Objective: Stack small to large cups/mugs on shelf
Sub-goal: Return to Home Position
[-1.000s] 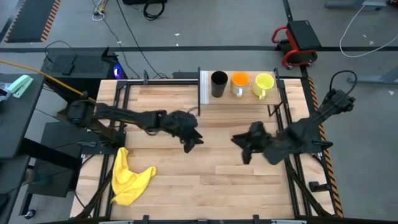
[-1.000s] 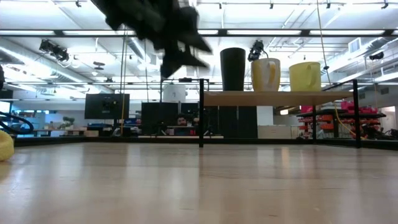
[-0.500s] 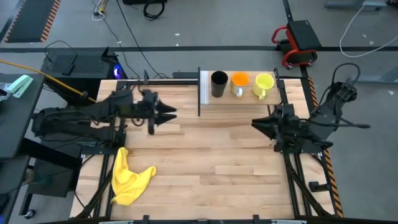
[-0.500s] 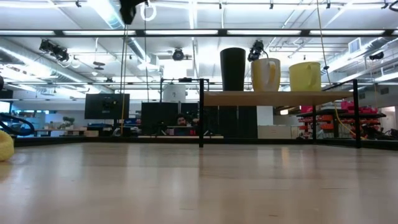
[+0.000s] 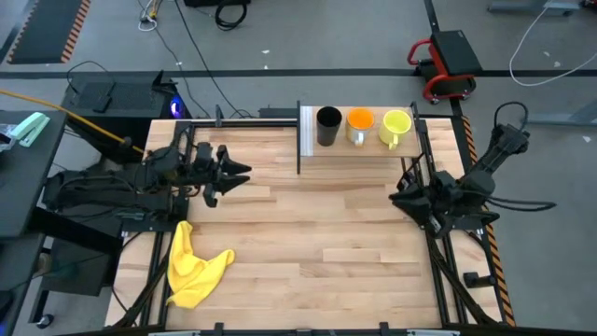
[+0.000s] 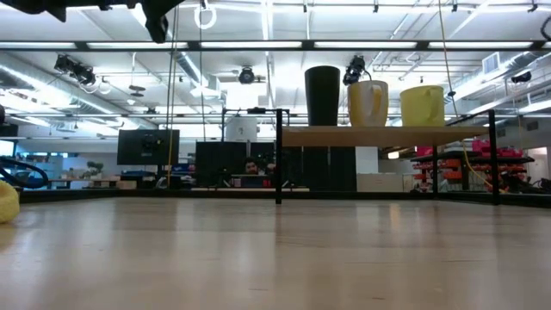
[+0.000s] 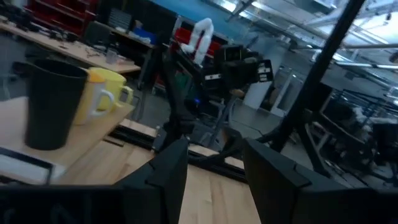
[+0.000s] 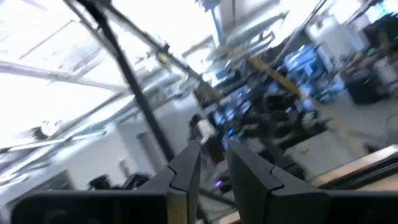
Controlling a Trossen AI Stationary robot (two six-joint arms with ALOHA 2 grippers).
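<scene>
All three cups sit in a row on the pale wooden shelf board (image 5: 368, 149) at the back of the striped-wood tabletop (image 5: 308, 238). The black handleless tumbler (image 5: 328, 127) is next to the white upright end panel (image 5: 306, 131). The orange mug with pale handle (image 5: 359, 125) is in the middle, and the yellow-green handled mug (image 5: 395, 126) is at the other end. Nothing is left to place; the only job, as I judge it, is parking the arms.

The left end effector (image 5: 241, 171) is off the tabletop, left of the shelf and pointing toward it. It is empty, with a moderate gap between its fingers (image 7: 168, 168). The right end effector (image 5: 399, 193) is in front of the shelf's right end, also empty, with its fingers (image 8: 186, 165) narrowly apart.

Risks:
- The right arm is folded close to the dark metal post (image 5: 419, 140). A wide elbow swing could knock the post and shake the shelf.
- The tumbler looks tallest in the low view, so it is the likeliest to tip if the board is jolted.
- The yellow-green mug's handle faces the shelf's front edge, so a hard bump could walk it off.
- The left arm could clip the end panel if it drives forward instead of tucking in.
- The crumpled yellow cloth (image 5: 193, 266) lies near the left arm's base and might snag a low link. That seems unlikely.
</scene>
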